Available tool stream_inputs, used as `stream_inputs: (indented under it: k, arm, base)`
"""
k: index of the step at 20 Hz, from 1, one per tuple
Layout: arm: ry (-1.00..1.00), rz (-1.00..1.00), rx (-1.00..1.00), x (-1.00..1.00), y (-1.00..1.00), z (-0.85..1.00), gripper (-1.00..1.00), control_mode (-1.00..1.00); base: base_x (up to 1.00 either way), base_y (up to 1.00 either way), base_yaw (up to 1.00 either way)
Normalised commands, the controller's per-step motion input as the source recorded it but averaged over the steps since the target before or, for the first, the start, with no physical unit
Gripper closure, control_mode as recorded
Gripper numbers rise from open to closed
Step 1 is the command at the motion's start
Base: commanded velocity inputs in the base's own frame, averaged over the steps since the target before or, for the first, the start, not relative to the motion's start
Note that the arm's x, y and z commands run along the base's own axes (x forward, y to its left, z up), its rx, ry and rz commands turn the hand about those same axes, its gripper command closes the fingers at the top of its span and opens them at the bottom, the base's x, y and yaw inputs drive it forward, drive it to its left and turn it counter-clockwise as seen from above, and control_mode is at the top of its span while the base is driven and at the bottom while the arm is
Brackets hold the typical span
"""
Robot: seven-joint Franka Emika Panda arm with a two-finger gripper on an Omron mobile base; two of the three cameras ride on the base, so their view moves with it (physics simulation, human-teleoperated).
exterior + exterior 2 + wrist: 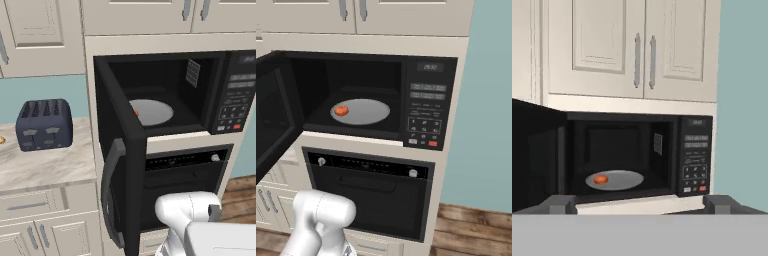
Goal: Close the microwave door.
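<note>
Straight ahead of you, the microwave (371, 100) is sitting in its cream cabinet recess with the microwave door (122, 155) standing wide open, swung out on its left-side hinge toward the robot. From the left base view you are looking at the door nearly edge-on, and its long curved grey bar handle (111, 192) is running vertically down the outer face. From the right base view the same door is showing its inner face at the left edge of the picture, and in the hand view it is appearing as a dark panel at the left.

Inside the cavity a grey turntable plate (362, 111) is lying flat, and a small orange-red fruit, perhaps a tomato (341, 110), is resting on its left part. The control panel (426, 102) with its keypad is sitting on the right of the cavity. Below the microwave you are seeing the black oven (373, 192) with two small round knobs, its door shut.

The gripper (639, 204) is hanging well apart from the door and pointing at the microwave front; its two finger tips (562, 204) are standing wide apart with nothing between them.

On the marble counter (45, 167) to the left, a dark blue toaster (44, 124) is standing.
</note>
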Motion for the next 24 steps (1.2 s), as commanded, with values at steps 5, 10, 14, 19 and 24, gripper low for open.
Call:
stream_inputs:
  k: [5,10,14,19,24]
  arm:
    - [-0.19,-0.18,-0.02,-0.30,1.00,-0.17,-1.00,-1.00]
    - [-0.08,-0.13,0.00,0.20,1.00,-0.35,-1.00,-1.00]
    - [-0.01,-0.12,-0.03,0.76,1.00,-0.44,-1.00,-1.00]
    - [0.00,-0.10,-0.10,1.00,0.96,-0.55,-1.00,-1.00]
    - [0.00,-0.10,-0.10,1.00,0.44,-0.70,-1.00,-1.00]
  base:
    - [0.00,0.00,0.00]
    - [0.00,0.00,0.00]
    - [0.00,0.00,0.00]
    - [0.00,0.00,0.00]
    - [0.00,0.00,0.00]
